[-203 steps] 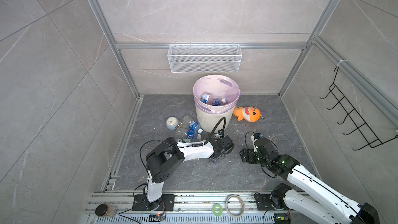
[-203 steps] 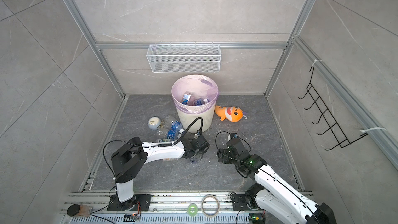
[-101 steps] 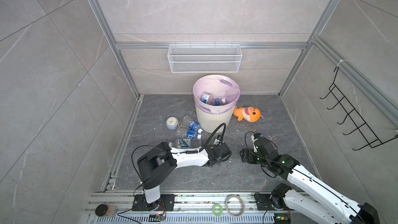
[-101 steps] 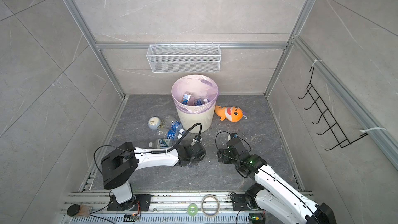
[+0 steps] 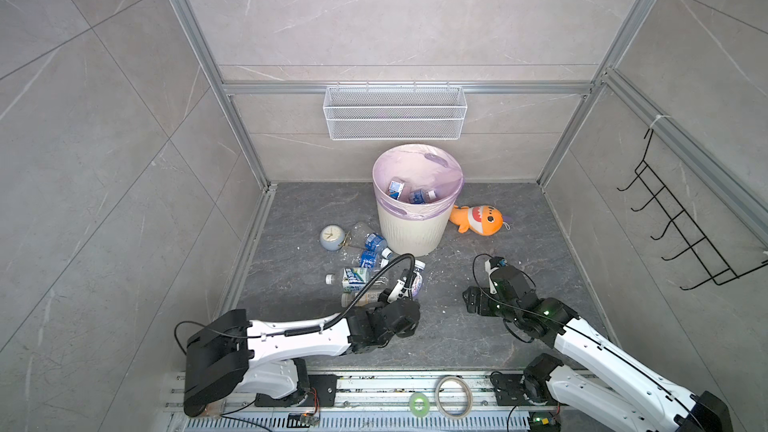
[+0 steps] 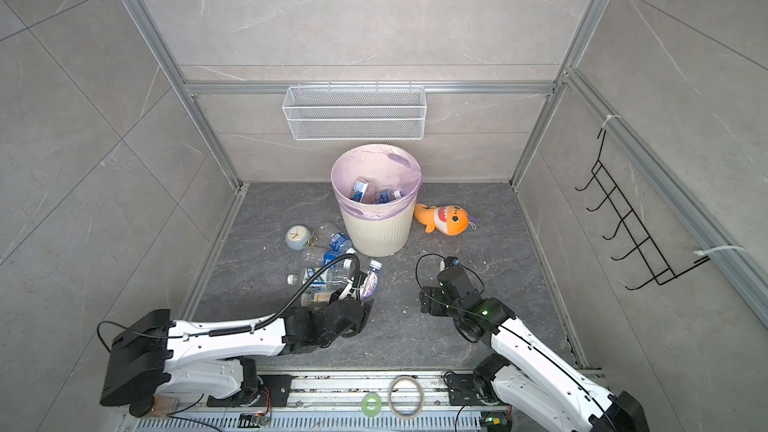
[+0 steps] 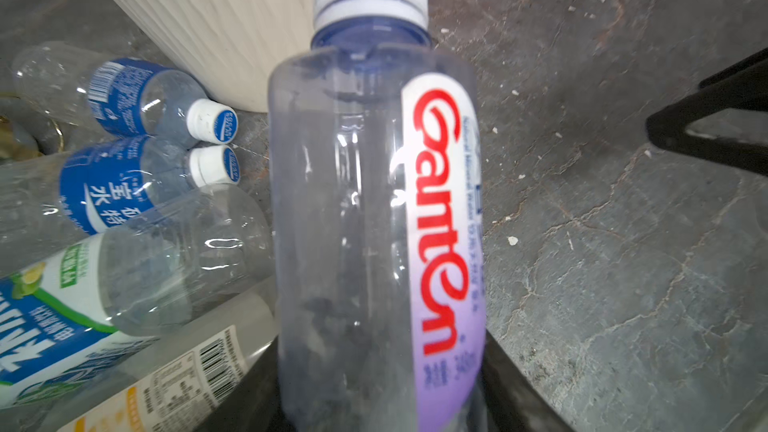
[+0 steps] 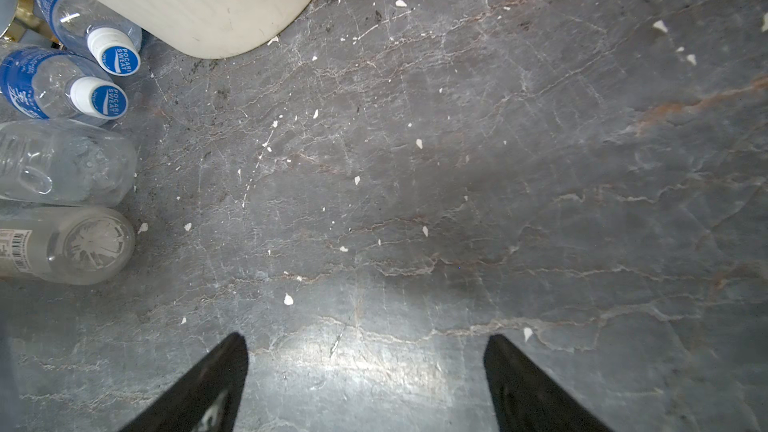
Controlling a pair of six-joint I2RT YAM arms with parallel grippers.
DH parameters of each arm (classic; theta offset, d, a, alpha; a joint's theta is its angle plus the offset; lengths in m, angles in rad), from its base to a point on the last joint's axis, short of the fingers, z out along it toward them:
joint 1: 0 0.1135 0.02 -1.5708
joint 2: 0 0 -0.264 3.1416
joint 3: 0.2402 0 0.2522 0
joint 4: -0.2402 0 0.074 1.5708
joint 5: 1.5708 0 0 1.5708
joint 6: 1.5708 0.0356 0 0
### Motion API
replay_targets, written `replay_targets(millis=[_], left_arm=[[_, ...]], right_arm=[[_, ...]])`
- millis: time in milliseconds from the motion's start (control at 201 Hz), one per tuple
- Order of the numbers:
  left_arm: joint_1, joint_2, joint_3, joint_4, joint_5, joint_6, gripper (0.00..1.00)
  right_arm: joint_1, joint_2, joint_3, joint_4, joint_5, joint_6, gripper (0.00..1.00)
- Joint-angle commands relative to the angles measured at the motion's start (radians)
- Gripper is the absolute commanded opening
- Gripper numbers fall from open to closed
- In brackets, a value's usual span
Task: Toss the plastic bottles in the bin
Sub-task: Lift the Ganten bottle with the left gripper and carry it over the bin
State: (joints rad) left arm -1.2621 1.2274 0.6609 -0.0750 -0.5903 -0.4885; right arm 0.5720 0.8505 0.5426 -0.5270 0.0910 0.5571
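My left tool [image 7: 380,401] grips a clear red-lettered plastic bottle [image 7: 374,209].
My right tool [image 8: 365,351] gapes wide above grey floor [image 8: 498,160], near the cream ribbed bin [image 5: 411,230].

Pale-blue clock [image 5: 331,237], orange shark toy [image 5: 478,220], wire basket [image 5: 395,118], black hook rack [image 5: 681,226]

The left arm is folded, its elbow raised and out to the left of its base, its wrist bent, and the left gripper [image 5: 409,286] is clamped around a bottle [image 7: 374,222] (the jaws themselves barely show in the wrist view). The right arm reaches forward with its elbow raised; the right gripper [image 8: 365,371] hangs with its fingers [image 8: 208,384] spread wide, holding nothing.
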Motion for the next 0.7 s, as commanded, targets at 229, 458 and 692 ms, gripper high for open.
replay_targets(millis=[229, 458, 692], left_arm=[[-0.097, -0.301, -0.071, -0.063, -0.22, 0.109, 0.57], [-0.101, -0.445, -0.069, -0.085, -0.209, 0.189, 0.57], [-0.1, -0.441, 0.096, -0.015, -0.192, 0.394, 0.58]], right_arm=[[0.006, -0.008, -0.01, 0.002, 0.016, -0.012, 0.91], [0.005, -0.01, -0.012, 0.004, 0.015, -0.012, 0.91], [0.005, -0.009, -0.012, 0.005, 0.013, -0.013, 0.9]])
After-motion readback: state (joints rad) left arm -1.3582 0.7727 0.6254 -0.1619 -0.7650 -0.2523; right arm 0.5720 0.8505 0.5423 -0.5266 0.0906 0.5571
